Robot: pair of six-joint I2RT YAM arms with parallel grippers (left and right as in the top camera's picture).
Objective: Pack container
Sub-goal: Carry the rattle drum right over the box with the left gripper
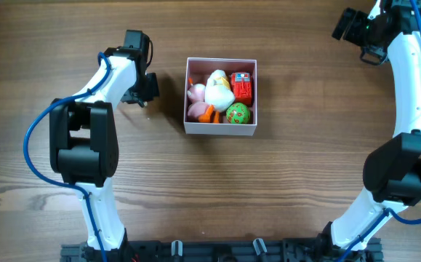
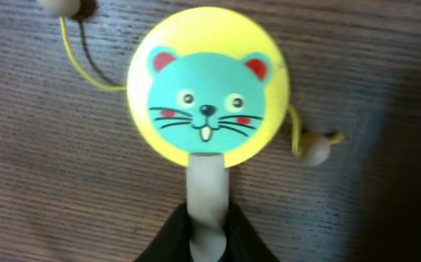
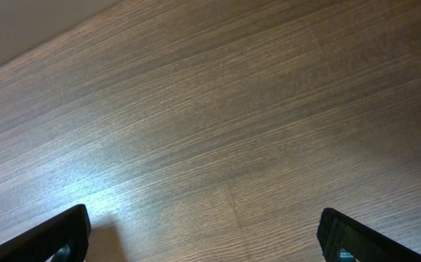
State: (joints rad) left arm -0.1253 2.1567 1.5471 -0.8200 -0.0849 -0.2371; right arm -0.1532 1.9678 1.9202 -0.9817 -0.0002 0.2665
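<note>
The left gripper [image 1: 139, 89] stands low over the brown wood-grain table [image 1: 283, 189], near the container's left wall. In its wrist view the jaws are clamped on the white handle [image 2: 209, 193] of a round yellow rattle drum [image 2: 206, 87] with a teal mouse face. The rattle drum appears to rest on the table, so it is not yet packed.

In the middle sits the square white-walled container [image 1: 221, 131]. It already holds a white plush toy [image 1: 219, 89], a pink figure [image 1: 195, 94], a red block [image 1: 242, 86], a green patterned egg [image 1: 238, 113] and something orange [image 1: 209, 114]. It looks nearly full, and I judge the rattle drum to be the last visible piece left to pack.

Far right, the right gripper [image 3: 203, 233] hangs with its jaws spread wide, holding nothing.
</note>
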